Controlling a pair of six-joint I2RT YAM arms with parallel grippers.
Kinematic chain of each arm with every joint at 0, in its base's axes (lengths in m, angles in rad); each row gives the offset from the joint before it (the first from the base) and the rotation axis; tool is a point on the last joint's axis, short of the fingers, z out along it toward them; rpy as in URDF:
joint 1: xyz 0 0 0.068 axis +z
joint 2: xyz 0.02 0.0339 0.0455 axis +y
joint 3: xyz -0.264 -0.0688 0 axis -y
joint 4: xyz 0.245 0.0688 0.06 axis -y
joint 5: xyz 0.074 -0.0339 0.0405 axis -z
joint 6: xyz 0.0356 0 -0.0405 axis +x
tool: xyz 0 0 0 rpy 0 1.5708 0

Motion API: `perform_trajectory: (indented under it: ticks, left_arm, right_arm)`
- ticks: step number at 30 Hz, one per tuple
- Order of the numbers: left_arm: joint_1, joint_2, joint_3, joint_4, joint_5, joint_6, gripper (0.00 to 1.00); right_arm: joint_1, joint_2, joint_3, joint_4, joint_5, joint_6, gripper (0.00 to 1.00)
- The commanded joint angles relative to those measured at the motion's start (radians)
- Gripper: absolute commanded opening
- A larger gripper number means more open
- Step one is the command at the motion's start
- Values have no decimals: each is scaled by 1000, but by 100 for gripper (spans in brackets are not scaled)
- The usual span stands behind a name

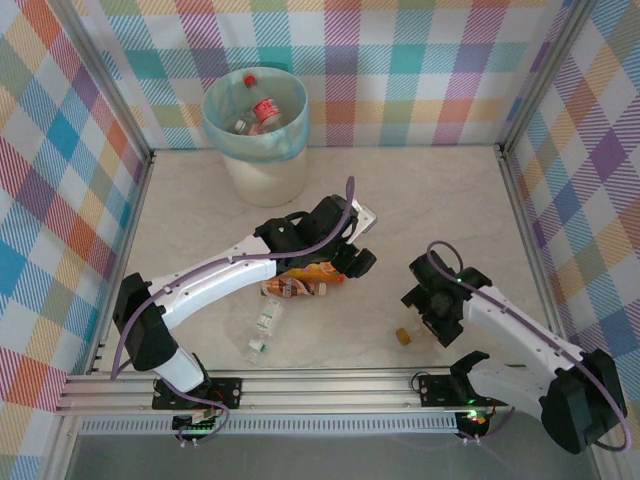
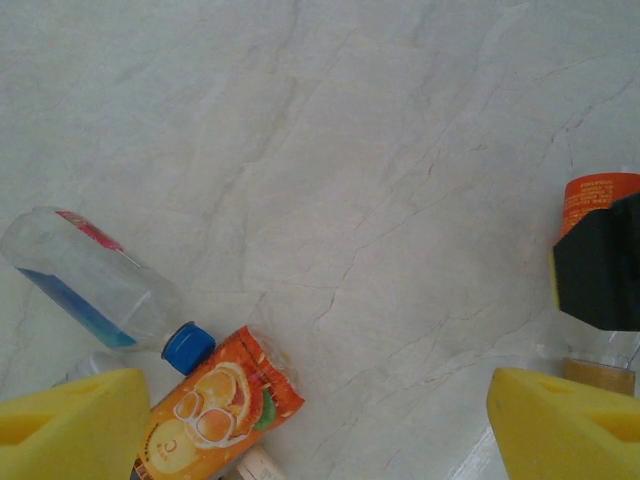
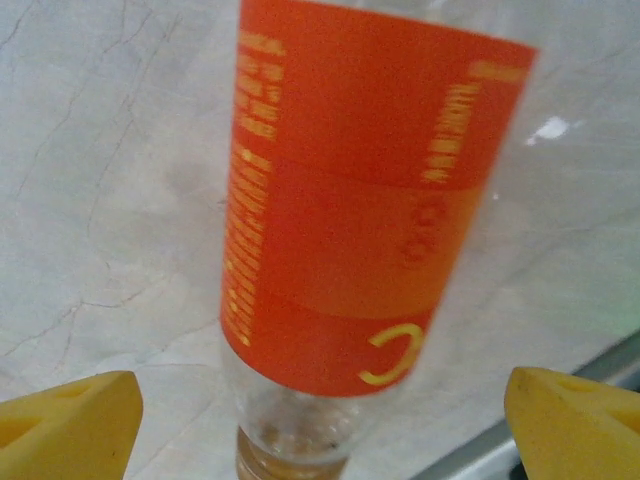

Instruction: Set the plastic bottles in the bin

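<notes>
Two grippers, both spread and grasping nothing: right gripper (image 3: 320, 425) straddles a clear plastic orange-labelled bottle (image 3: 350, 200) mid-frame, likely to clamp it; left gripper (image 2: 320, 425) hangs beside a blue-capped clear plastic bottle (image 2: 100, 285) lower left; cream-white round teal-lined bin (image 1: 265, 180) waits upper left in the top view.

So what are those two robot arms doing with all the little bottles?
They are clearing plastic bottles off the table into the bin. A few are already inside it, like the red-capped one. The left gripper hangs open over a small cluster, with a blue-capped bottle and an orange-juice bottle just in front of it. The right gripper is open around an orange-labelled bottle on the table, not squeezing it yet.
</notes>
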Motion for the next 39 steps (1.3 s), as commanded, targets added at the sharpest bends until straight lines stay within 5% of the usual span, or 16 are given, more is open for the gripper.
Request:
perform_trajectory:
  ticks: [1,10,17,28,39]
  left_arm:
    - [-9,-7,8,4,-26,16,87]
    - [-9,-1,14,-3,-87,14,87]
    - [13,-11,26,4,-120,-47,87]
    - [189,-168,-44,167,270,-280,88]
    - [284,-235,-45,224,488,-357,91]
  right_arm:
    - [-2,44,-25,91,-23,18,92]
    - [-2,140,-68,234,-11,-4,81]
    - [-2,85,-96,295,11,-79,58]
    - [3,-120,-32,473,-50,-447,53]
    - [4,-155,52,902,-496,-802,51]
